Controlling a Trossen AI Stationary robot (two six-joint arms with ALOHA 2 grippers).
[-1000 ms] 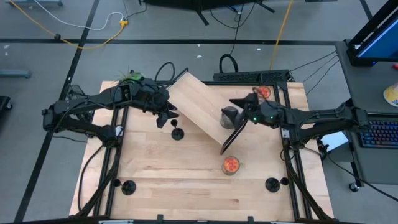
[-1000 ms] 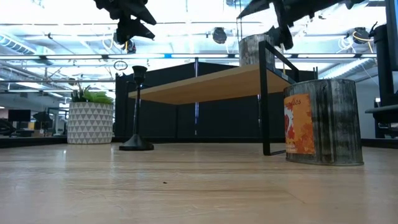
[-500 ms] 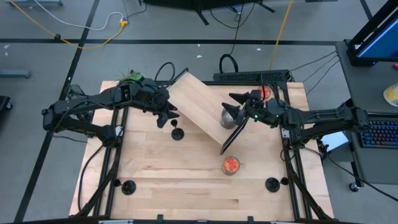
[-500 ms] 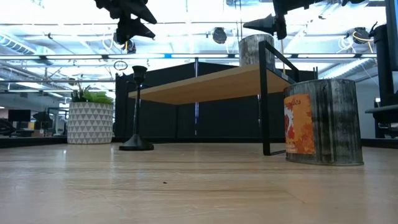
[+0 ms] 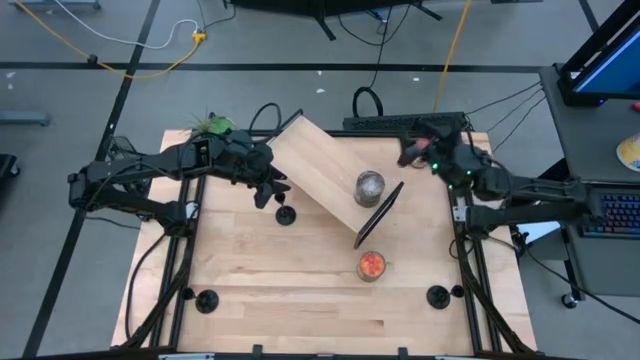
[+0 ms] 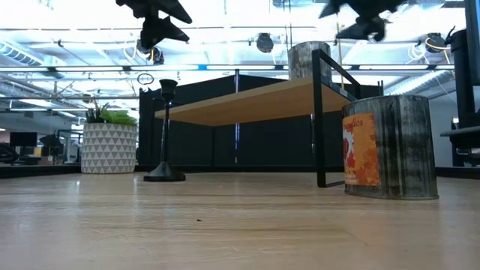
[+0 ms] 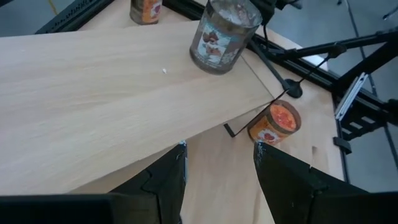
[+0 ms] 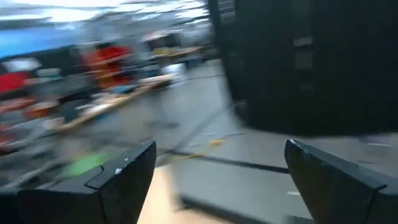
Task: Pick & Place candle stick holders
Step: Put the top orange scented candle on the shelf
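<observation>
Beside the slanted wooden shelf (image 5: 320, 170), one candle stick holder (image 5: 285, 213) stands under the empty, part-open left pincer (image 5: 268, 190); right pincer (image 5: 410, 152) gapes wide. Tin (image 6: 388, 147) label unreadable.

Gray floor (image 5: 300, 40), perhaps concrete

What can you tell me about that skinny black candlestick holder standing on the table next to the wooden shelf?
The candlestick holder is matte black, with a round flat base, a thin stem and a small cup on top. It stands upright on the wooden table, beside the shelf, touched by nothing else. The left gripper hovers above it, not holding it.
</observation>
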